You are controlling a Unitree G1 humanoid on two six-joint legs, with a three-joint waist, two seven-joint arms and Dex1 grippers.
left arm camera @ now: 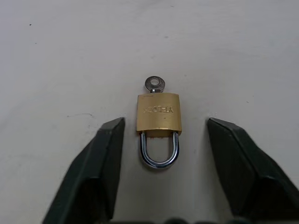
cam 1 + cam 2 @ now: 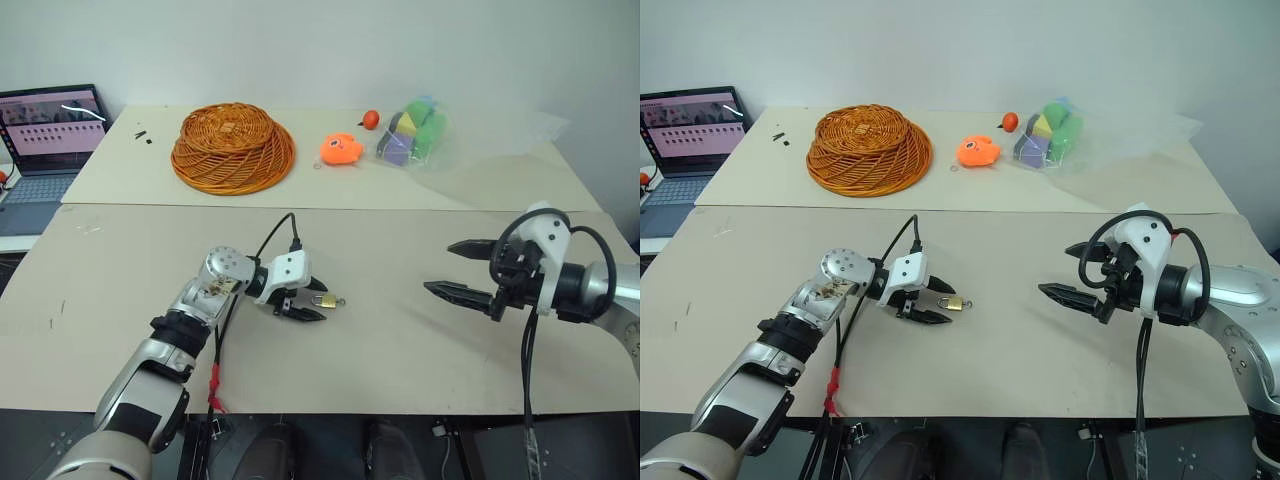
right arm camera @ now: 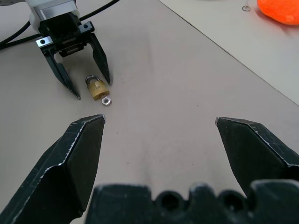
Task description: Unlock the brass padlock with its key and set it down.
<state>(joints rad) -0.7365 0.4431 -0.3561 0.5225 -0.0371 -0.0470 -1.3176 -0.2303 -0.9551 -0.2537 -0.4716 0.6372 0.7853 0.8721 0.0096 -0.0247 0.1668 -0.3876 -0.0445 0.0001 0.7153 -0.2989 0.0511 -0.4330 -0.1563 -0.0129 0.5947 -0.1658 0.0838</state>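
Near the front of the counter (image 2: 400,350), well in front of the overturned wicker basket (image 2: 232,147), the brass padlock (image 1: 159,117) lies flat with its key (image 1: 154,84) seated in the keyway and its shackle (image 1: 159,150) still closed. The shackle end faces the left gripper (image 2: 305,299), while the key's bow sticks out on the far side of the padlock from it. That gripper sits low over the padlock with its fingers (image 1: 99,161) apart, one on each side of the shackle and not touching the body; the straddling pose looks meant to pinch the padlock by its narrow side edges so the key end stays free. To the right of the padlock and well apart from it, the right gripper (image 2: 460,270) hangs above the counter, fingers (image 3: 77,154) spread wide and empty, aimed toward the padlock. Judging by this, it waits to take the key once the padlock is held steady. Nothing is lifted yet, and the lock is not yet opened.
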